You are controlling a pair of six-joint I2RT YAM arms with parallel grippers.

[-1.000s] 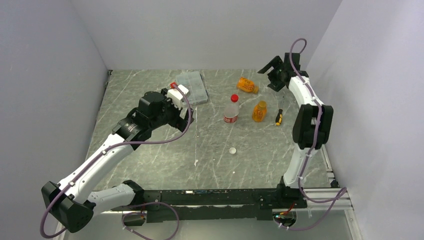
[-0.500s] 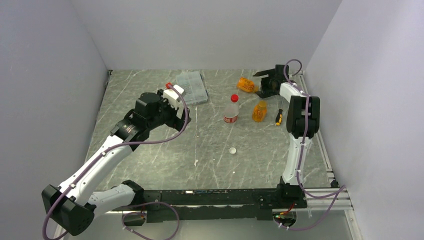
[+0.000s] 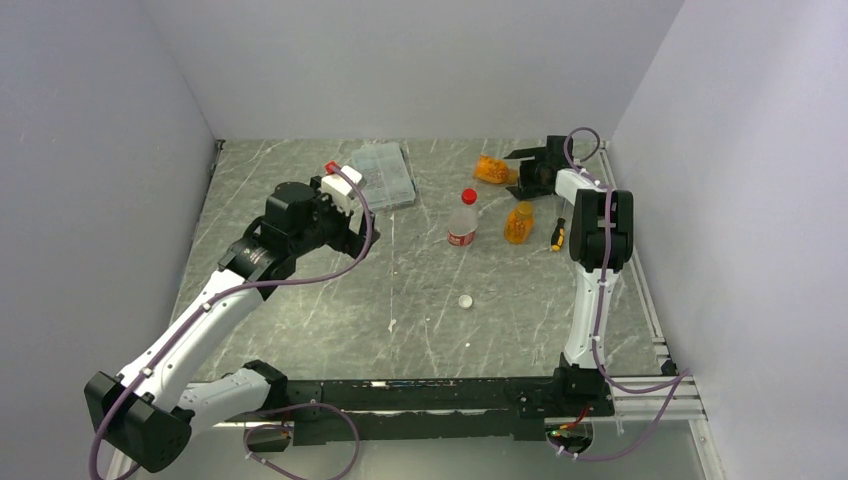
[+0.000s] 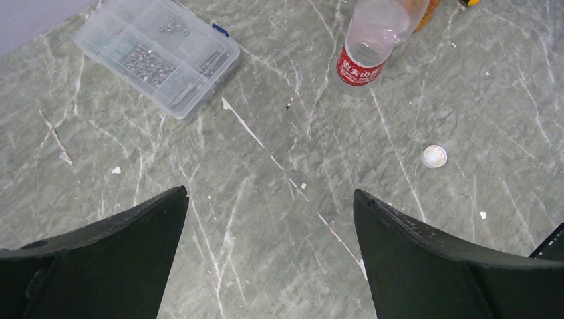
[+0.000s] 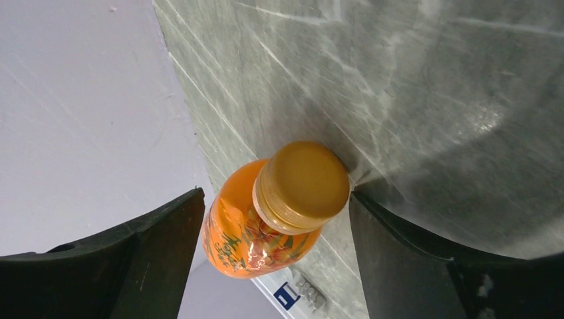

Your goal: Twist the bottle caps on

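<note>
Three bottles showed, all wearing caps, though how tight I couldn't tell. My left gripper (image 4: 269, 199) hung wide near the compartment box (image 4: 156, 56). One whitish cap (image 4: 433, 156) lay loose, well apart from the clear bottle (image 3: 462, 228) with its red cap (image 3: 469, 196); I saw no open neck for it. Right of that stood the upright orange bottle (image 3: 518, 224). My right gripper (image 5: 276, 196), spread wide, flanked the orange cap (image 5: 302, 183) of the lying orange bottle (image 5: 246, 232). A screwdriver (image 3: 557, 236) lay nearby, no hindrance.

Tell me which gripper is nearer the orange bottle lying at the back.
Right. The right gripper is right at the lying orange bottle, open and facing its cap. The left gripper hangs open far across the table, near the clear box.
</note>
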